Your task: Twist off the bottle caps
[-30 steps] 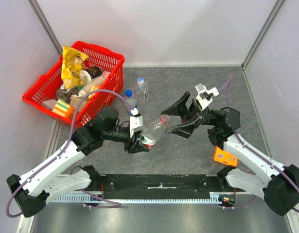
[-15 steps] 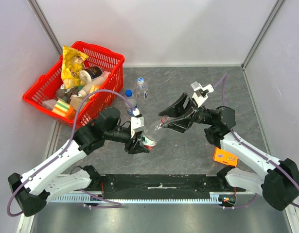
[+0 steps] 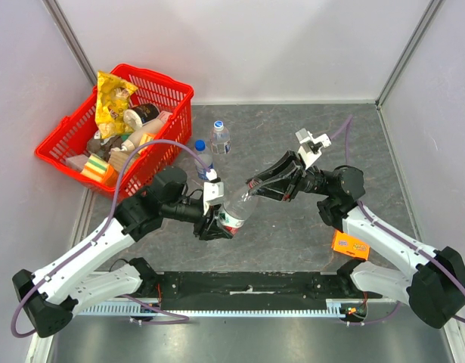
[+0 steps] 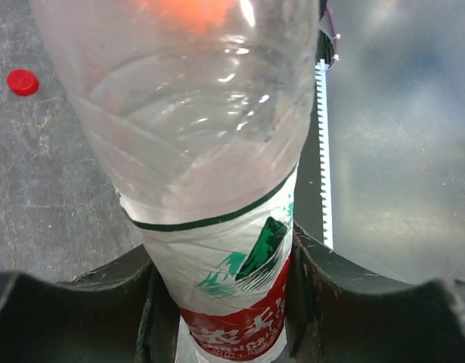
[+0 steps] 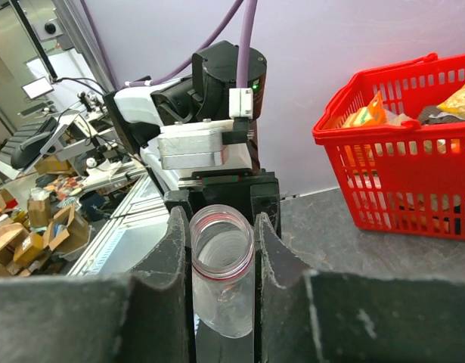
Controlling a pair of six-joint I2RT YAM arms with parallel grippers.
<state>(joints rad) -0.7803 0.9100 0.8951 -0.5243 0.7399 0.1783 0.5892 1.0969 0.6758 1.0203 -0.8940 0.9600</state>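
Two robot arms hold a tilted, uncapped bottle mid-frame; a red cap lies on the worktop.
Left jaws pinch the label, right jaws the neck; thin plastic likely dents.

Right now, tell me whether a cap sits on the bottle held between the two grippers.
No: in the right wrist view the red-labelled bottle shows its red-rimmed mouth standing open, with no cap on it.
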